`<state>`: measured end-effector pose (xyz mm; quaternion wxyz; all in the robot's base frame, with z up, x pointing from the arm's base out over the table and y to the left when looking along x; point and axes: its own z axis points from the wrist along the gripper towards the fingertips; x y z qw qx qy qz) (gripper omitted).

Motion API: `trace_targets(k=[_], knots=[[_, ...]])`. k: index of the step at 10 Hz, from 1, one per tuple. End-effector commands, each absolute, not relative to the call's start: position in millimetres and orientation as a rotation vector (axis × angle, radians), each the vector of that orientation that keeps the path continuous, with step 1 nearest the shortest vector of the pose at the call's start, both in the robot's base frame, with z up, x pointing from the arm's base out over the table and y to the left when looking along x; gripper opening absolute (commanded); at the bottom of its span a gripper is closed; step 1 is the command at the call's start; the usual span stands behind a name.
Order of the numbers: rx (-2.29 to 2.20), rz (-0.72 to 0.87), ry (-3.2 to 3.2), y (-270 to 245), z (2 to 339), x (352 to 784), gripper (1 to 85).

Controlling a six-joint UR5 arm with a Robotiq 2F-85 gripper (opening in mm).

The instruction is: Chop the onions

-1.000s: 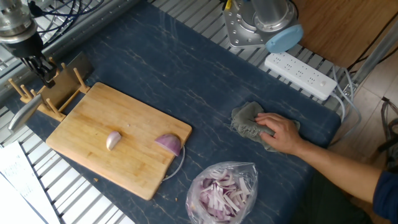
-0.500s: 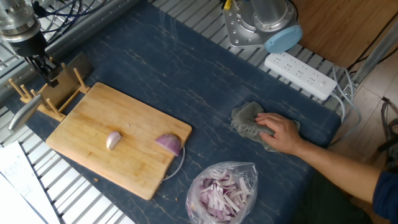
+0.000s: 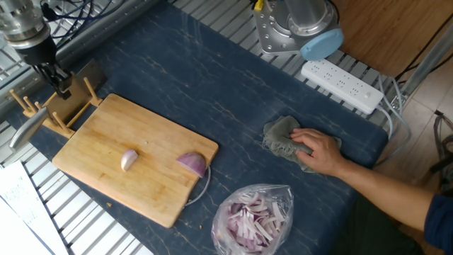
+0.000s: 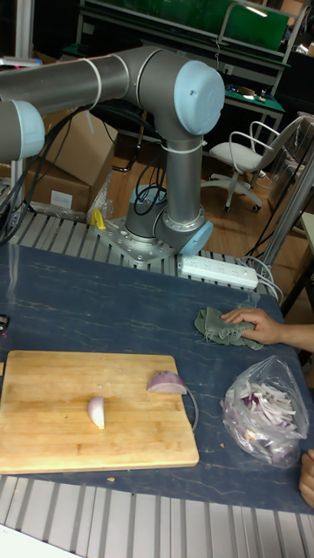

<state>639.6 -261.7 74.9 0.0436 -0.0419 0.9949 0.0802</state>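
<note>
Two onion pieces lie on the one wooden cutting board (image 3: 113, 159): a small pale wedge (image 3: 129, 160) near the board's middle and a larger purple half-dome (image 3: 192, 164) by its right edge, the two well apart. The board rests on a table (image 3: 212, 85) covered with a dark blue marbled mat, with bare metal slats showing around the mat's edges. One clear plastic bag (image 3: 253, 216) sits near the front of the mat, holding a heap of thin pink-white onion strips. One grey cloth (image 3: 283, 138) lies on the mat under a person's hand (image 3: 318, 150). One white power strip (image 3: 341, 85) lies beside the arm's base (image 3: 283, 32). Behind the table the room shows a white office chair (image 4: 240, 157) and cardboard boxes (image 4: 74, 166). The robot's hand (image 3: 59, 78) hangs over a wooden rack (image 3: 56, 106) at the board's far left corner; whether it is open or grips anything, I cannot tell
</note>
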Motion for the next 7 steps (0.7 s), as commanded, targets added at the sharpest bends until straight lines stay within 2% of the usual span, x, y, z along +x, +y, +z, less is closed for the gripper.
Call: trace_targets(k=[1,7], knots=[[-0.146,0.253,3.042,-262.6,71.8,637.7,20.3],[-0.148,0.237,3.064,-263.6,72.9,636.3,19.0]])
